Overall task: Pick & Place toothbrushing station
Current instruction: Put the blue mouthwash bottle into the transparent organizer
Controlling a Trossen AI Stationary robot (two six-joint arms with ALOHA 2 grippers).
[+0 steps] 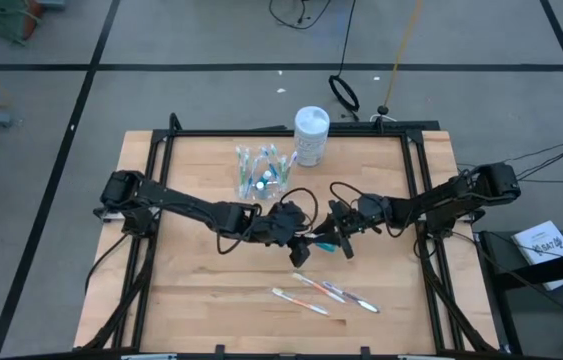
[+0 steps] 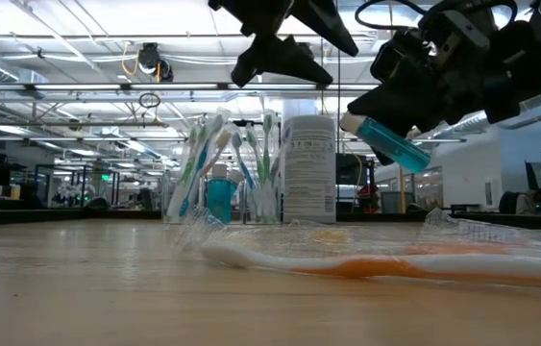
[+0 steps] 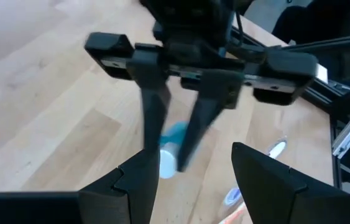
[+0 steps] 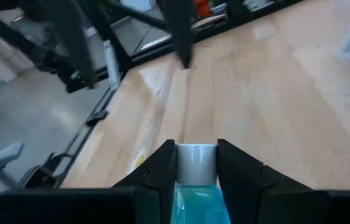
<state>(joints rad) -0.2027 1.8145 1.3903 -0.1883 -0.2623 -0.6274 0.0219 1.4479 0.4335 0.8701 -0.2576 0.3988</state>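
A small teal toothpaste tube (image 2: 395,144) with a white cap hangs above the table's middle, with my right gripper (image 4: 196,168) shut on it. My left gripper (image 3: 193,186) faces it from the table's left, open, its fingers short of the cap and apart from it. The clear cup (image 1: 261,175) stands on its base at the far middle, holding several pastel toothbrushes and a teal tube (image 2: 219,197). Wrapped toothbrushes (image 1: 336,292) lie flat near the front edge; one with an orange handle (image 2: 395,264) shows close up in the low view. My right gripper pinches the tube's teal body (image 4: 196,199) between its two fingers, which lie along the tube. The white cap (image 4: 196,162) sits between the fingertips. The fingers come nearly level from the table's right. The tube is lifted clear and tilted, cap end higher (image 2: 352,122).
A tall white canister (image 1: 311,135) stands at the far edge beside the cup. Another toothbrush (image 1: 299,300) lies near the front. Black frame rails (image 1: 416,190) run along the table's sides. Bare wood lies at the front left.
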